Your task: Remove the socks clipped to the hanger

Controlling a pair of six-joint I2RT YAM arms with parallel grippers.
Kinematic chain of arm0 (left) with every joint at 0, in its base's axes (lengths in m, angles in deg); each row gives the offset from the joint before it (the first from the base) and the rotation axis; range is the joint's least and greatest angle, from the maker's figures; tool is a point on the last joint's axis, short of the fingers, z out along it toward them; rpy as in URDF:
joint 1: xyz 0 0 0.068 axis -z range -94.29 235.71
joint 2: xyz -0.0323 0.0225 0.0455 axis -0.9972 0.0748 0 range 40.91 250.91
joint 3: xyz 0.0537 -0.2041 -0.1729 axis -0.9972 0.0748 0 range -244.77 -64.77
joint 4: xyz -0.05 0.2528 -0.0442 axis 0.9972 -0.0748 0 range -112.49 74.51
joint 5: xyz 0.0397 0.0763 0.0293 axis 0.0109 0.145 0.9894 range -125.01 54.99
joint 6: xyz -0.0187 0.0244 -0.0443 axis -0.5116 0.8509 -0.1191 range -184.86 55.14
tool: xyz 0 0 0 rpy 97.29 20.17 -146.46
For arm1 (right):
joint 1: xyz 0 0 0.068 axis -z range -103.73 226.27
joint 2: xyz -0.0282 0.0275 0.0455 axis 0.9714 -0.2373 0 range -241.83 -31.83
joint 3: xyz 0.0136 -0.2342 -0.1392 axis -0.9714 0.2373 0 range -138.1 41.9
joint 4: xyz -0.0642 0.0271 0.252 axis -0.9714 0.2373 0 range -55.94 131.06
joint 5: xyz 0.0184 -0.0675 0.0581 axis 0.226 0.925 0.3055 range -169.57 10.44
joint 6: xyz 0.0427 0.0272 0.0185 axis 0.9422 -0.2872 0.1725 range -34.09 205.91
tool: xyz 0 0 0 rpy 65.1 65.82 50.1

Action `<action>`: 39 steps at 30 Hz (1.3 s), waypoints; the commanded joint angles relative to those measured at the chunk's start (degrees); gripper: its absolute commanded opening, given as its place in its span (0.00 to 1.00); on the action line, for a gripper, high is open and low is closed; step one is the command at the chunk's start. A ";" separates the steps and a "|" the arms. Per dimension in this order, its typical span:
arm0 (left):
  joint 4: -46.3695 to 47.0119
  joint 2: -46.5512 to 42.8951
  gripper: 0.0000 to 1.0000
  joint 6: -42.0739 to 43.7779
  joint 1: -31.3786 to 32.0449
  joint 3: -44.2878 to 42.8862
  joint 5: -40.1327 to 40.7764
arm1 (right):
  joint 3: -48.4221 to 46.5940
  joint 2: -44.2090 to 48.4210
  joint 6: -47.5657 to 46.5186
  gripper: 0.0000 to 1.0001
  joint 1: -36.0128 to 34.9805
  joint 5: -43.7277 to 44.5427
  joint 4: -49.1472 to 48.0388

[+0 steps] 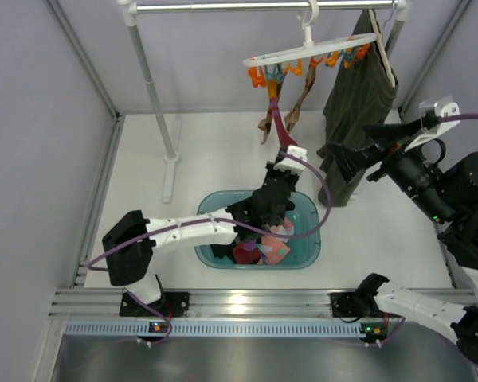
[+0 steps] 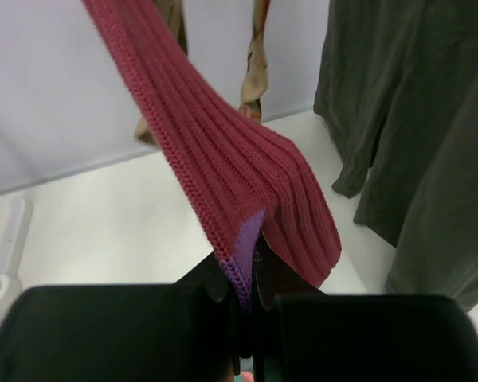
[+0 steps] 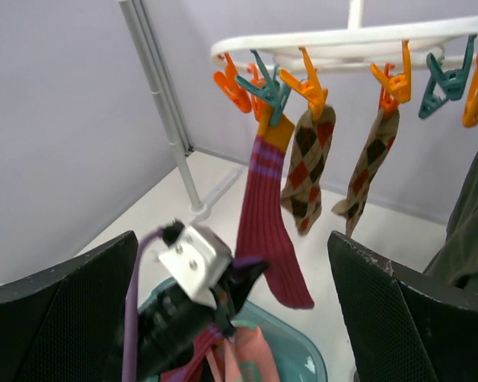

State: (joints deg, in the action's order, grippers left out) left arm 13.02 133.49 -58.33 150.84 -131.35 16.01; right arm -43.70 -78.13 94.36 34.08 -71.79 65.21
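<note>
At the far left a rack pole (image 1: 150, 79) stands on the white table (image 1: 207, 151). The left arm reaches from its base up and over a teal basin (image 1: 309, 208), in which a pink dotted sock (image 1: 277, 251) and some darker ones lie in a heap. The left gripper (image 2: 245, 298) is clamped tight on the lower end of a dark red ribbed sock (image 3: 263, 215), and the purple edge of the sock is pinched between its fingers. The sock runs taut and slanted up to the white ring hanger (image 1: 311, 49), where a clip (image 3: 267, 89) holds its orange and purple-striped cuff.

Just right of it, two brown argyle socks (image 3: 307, 167) (image 3: 370, 171) hang slack from orange clips on the same hanger, apart from each other and from the gripper. Further along the ring, teal and orange clips (image 3: 438, 79) hang without socks. The hanger's hook is over the rail at the top of the rack.

To the right hangs a dark olive garment (image 1: 358, 95) on a pale hanger, and its hem comes near the table. The right gripper (image 1: 357, 147) sits in front of this garment, facing the socks. Its fingers are spread wide and hold nothing.
</note>
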 commanded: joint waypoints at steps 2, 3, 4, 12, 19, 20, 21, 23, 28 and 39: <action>2.51 5.94 0.00 10.95 5.27 -10.72 8.73 | -12.29 -7.73 -2.56 0.97 0.36 0.58 11.54; 2.51 9.08 0.00 12.44 6.50 -12.41 9.52 | -14.05 -8.88 -2.65 0.95 0.36 0.41 12.78; 2.51 10.51 0.00 15.33 7.20 -13.82 10.75 | -17.20 -9.94 -2.99 0.93 0.36 -0.03 15.14; 2.51 22.73 0.00 22.21 8.97 -26.57 15.33 | -23.38 -19.34 -4.31 0.84 0.27 -3.03 19.29; 2.51 23.88 0.00 20.90 8.62 -26.14 14.46 | -25.49 -25.85 -7.13 0.82 0.27 0.23 17.71; 2.51 23.62 0.00 20.46 8.36 -25.79 14.19 | -25.32 -26.20 -7.13 0.82 0.27 -0.38 17.54; 2.43 23.09 0.00 18.80 8.09 -25.18 13.67 | -24.27 -25.94 -6.69 0.83 0.27 -0.65 16.40; 2.34 21.34 0.00 16.78 6.87 -22.63 12.70 | -22.51 -24.54 -6.51 0.85 0.27 -0.83 14.73; 1.55 15.37 0.00 9.84 3.18 -16.04 9.27 | -16.02 -20.15 -6.08 0.90 0.36 0.14 10.69; -19.97 5.33 0.00 -16.94 -16.32 -15.32 -14.67 | 1.30 -4.15 -4.14 0.98 0.27 3.39 4.26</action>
State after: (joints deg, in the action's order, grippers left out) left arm 0.48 141.07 -63.67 139.54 -144.36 13.11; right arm -45.47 -84.71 89.37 34.08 -71.14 73.24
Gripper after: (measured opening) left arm 0.033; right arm 0.975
